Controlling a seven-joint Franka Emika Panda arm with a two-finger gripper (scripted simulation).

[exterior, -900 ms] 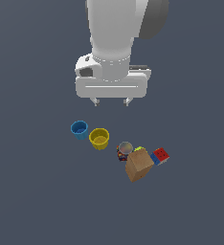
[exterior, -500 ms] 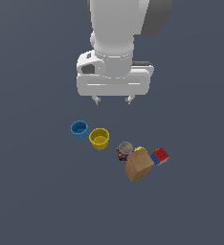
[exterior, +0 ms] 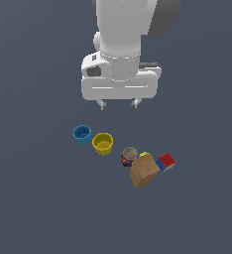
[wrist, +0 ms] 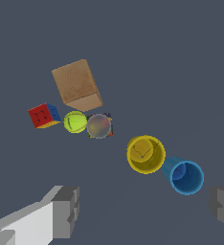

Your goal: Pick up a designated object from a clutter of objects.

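Observation:
The designated object, a small jar with a round grey lid [exterior: 130, 153] [wrist: 99, 126] and multicoloured sides, sits in the clutter between the yellow cup [exterior: 102, 144] [wrist: 145, 154] and the tan box [exterior: 143, 171] [wrist: 77, 86]. A blue cup [exterior: 82, 134] [wrist: 184, 176] stands beyond the yellow one. A red-and-blue cube [exterior: 166, 161] [wrist: 44, 116] and a small green thing [wrist: 75, 121] lie beside the jar. My gripper [exterior: 119, 104] [wrist: 145, 213] hangs open high above the floor, apart from all of them, with nothing between its fingers.
The items rest on a plain dark grey floor [exterior: 43, 208]. The tan box stands upright next to the jar in the exterior view.
My gripper has shifted slightly toward the exterior view's right. The objects have not moved.

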